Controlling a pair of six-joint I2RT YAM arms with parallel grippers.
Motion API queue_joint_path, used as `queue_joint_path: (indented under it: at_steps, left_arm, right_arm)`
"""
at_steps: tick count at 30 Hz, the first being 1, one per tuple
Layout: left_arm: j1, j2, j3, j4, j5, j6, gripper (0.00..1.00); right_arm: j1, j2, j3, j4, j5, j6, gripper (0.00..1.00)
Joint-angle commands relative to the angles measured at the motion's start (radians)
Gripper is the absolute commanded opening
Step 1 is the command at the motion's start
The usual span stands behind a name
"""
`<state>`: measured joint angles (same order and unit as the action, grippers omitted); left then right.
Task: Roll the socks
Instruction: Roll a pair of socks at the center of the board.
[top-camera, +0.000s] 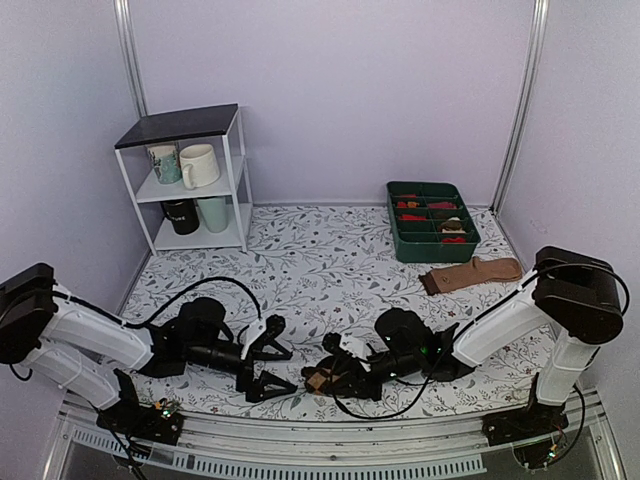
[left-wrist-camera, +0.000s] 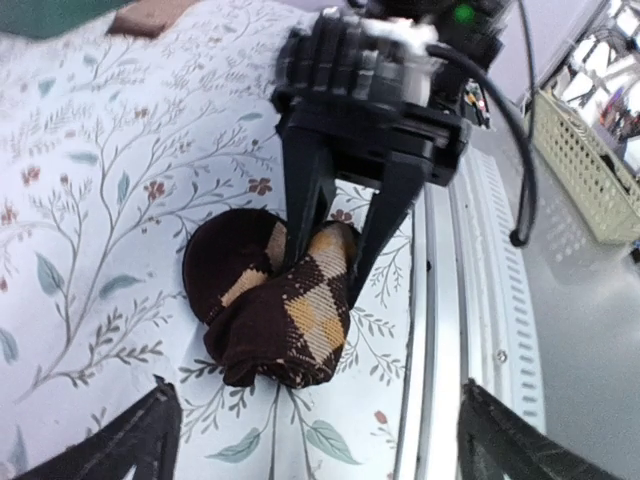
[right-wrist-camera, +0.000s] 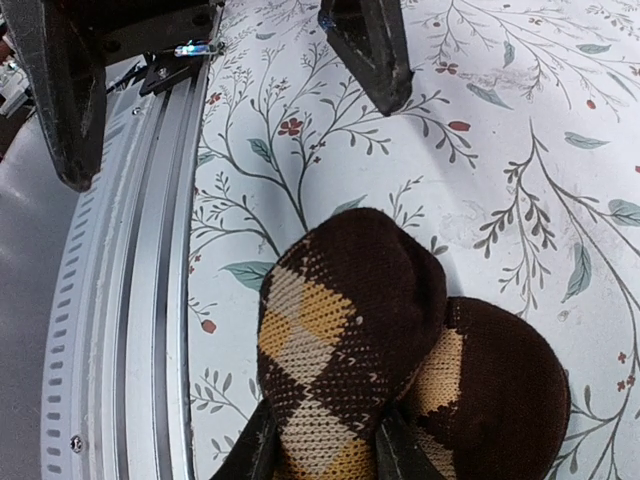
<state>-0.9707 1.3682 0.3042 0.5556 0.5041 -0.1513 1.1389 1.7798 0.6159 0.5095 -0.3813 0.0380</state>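
The socks (top-camera: 319, 379) are a dark brown bundle with tan-orange argyle diamonds, lying on the floral tablecloth near the front edge. My right gripper (top-camera: 330, 376) is shut on the bundle. In the right wrist view its fingers (right-wrist-camera: 255, 452) clamp the sock bundle (right-wrist-camera: 350, 335) from both sides. My left gripper (top-camera: 289, 368) is open and empty, just left of the bundle and facing it. In the left wrist view the bundle (left-wrist-camera: 275, 305) lies ahead between the spread fingers (left-wrist-camera: 150, 432), apart from them, with the right gripper (left-wrist-camera: 335, 235) pinching it from behind.
A green tray (top-camera: 432, 236) with small red bundles stands at the back right. A plain tan sock (top-camera: 470, 273) lies in front of it. A white shelf (top-camera: 190, 180) with mugs stands at the back left. A metal rail (top-camera: 330, 440) runs along the front edge.
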Motion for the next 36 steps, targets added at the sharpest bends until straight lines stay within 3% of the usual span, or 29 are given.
queue_joint_path:
  at_steps: [1, 6, 12, 25, 36]
  left_arm:
    - [-0.009, 0.015, -0.019, 0.18, 0.003, 0.052, 0.99]
    - [-0.008, 0.162, 0.048, 0.221, 0.082, 0.059, 0.99]
    - [-0.009, 0.2, 0.052, 0.241, 0.124, 0.064, 0.77]
    - [-0.03, 0.273, 0.055, 0.241, 0.117, 0.012, 0.74]
    - [-0.044, 0.379, 0.147, 0.172, 0.16, 0.02, 0.72]
  right_arm:
    - [-0.011, 0.077, -0.047, -0.193, -0.023, 0.034, 0.16]
    - [-0.02, 0.077, -0.046, -0.201, -0.024, 0.039, 0.15]
    - [-0.025, 0.085, -0.044, -0.2, -0.024, 0.037, 0.16]
    - [-0.035, 0.11, -0.028, -0.201, -0.037, 0.039, 0.16]
    - [-0.036, 0.123, -0.015, -0.203, -0.043, 0.046, 0.16]
